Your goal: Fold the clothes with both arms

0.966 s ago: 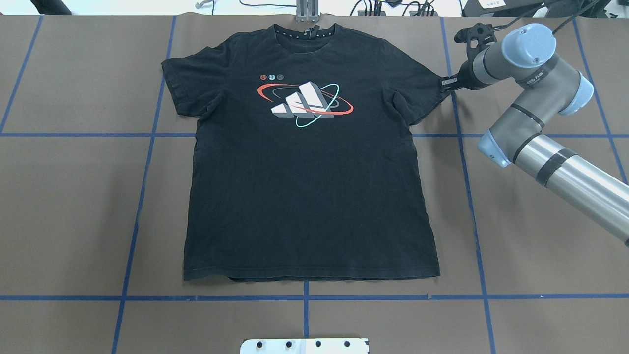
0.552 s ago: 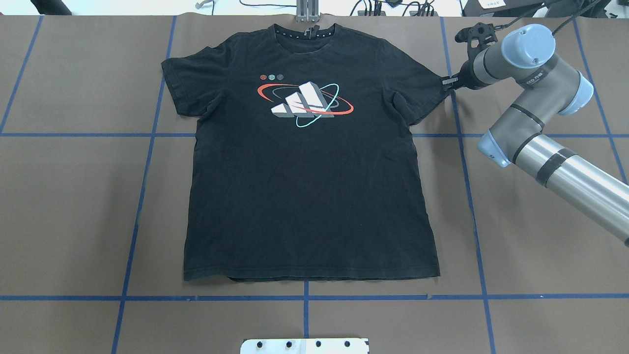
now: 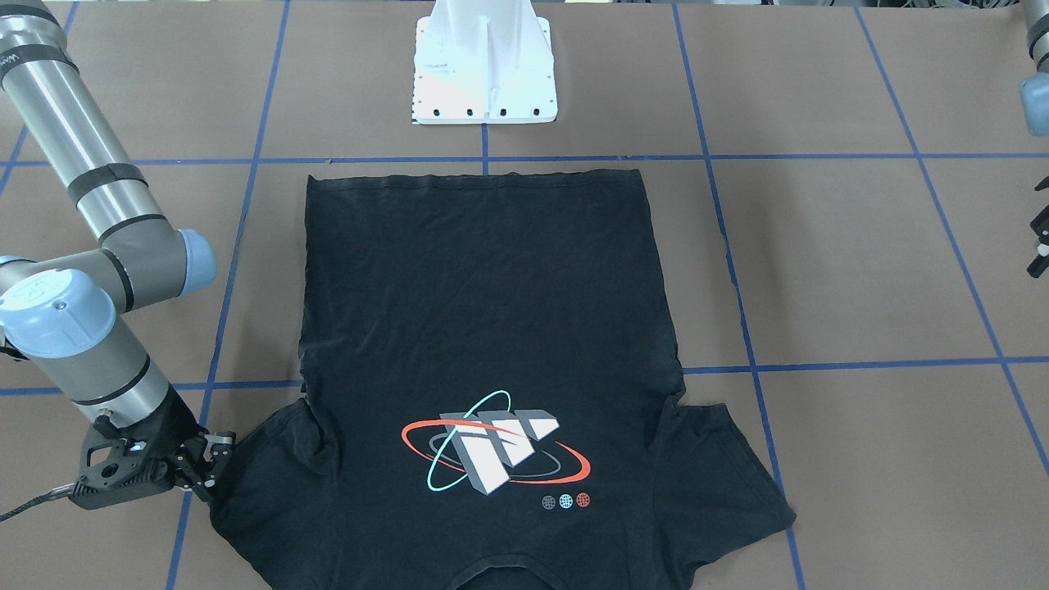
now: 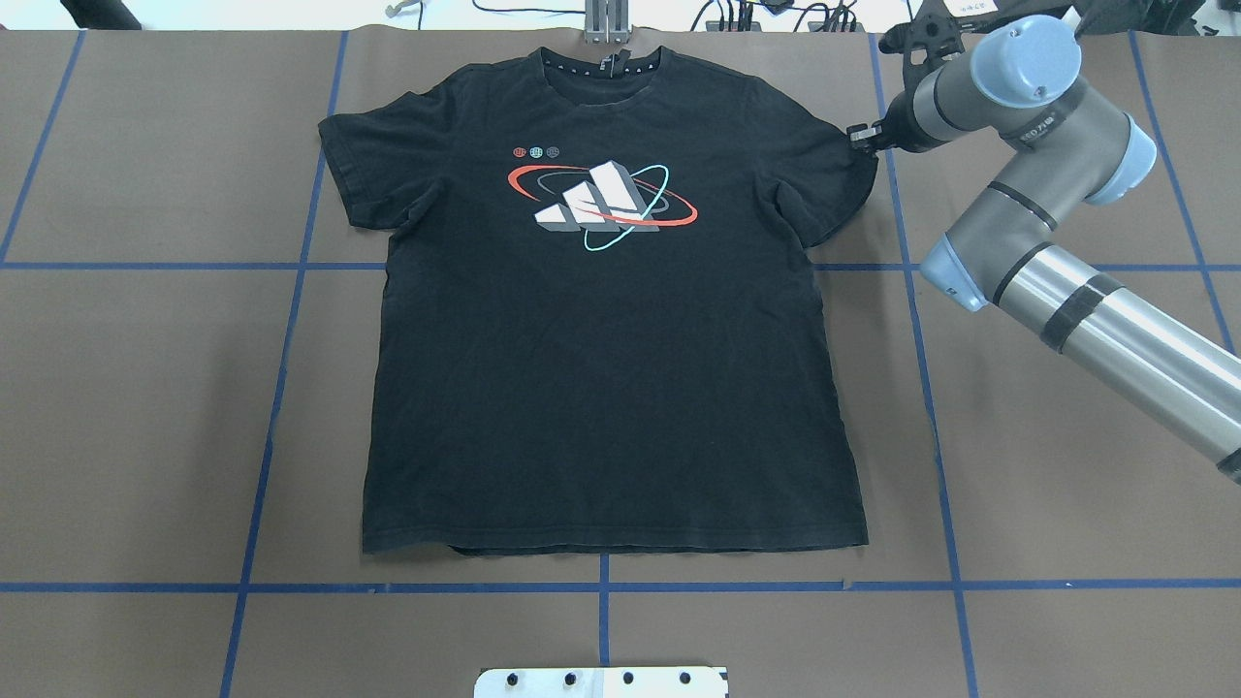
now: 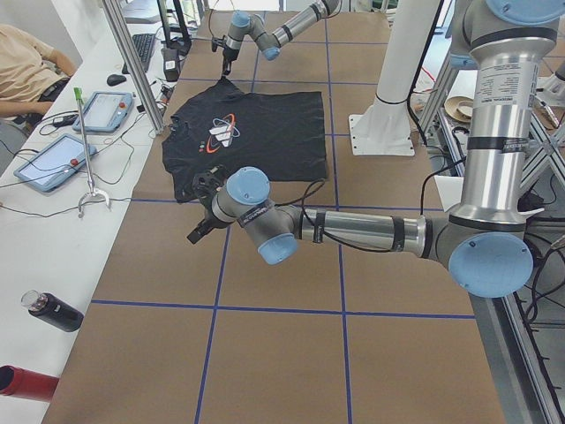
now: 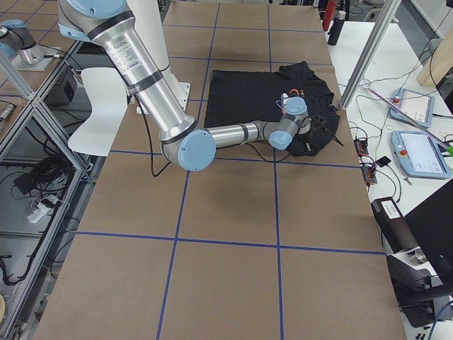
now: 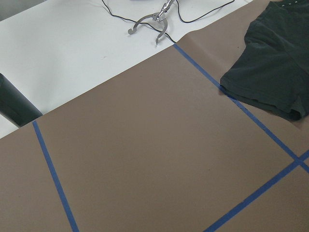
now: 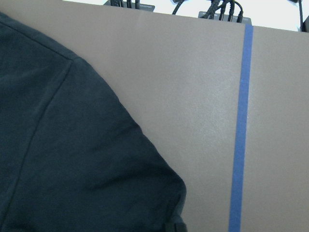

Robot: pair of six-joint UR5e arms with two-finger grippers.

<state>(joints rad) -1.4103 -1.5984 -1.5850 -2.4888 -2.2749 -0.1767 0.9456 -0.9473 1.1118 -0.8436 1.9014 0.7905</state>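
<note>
The black T-shirt [image 4: 611, 359] lies flat, logo [image 4: 603, 204] up, collar at the table's far edge. It also shows in the front view [image 3: 492, 328]. My right gripper [image 4: 859, 139] is shut on the tip of the shirt's right-hand sleeve [image 4: 834, 184] and holds it slightly raised; it also shows in the front view [image 3: 206, 474]. The right wrist view shows that sleeve [image 8: 82, 159] close below. My left gripper [image 5: 201, 225] hovers over bare table beside the other sleeve [image 7: 270, 72]; only its edge [image 3: 1039, 246] shows in the front view, but it is open.
The white pedestal base [image 3: 485, 74] stands at the robot's side of the table, just past the shirt's hem. Blue tape lines [image 4: 281, 368] cross the brown table. A white bench with tablets [image 5: 48, 159], a metal tool [image 7: 152, 21] and bottles [image 5: 51, 311] runs along the far edge.
My right gripper has moved toward the far edge and a little inward over the shirt, drawing the sleeve tip with it. The rest of the shirt has not moved.
</note>
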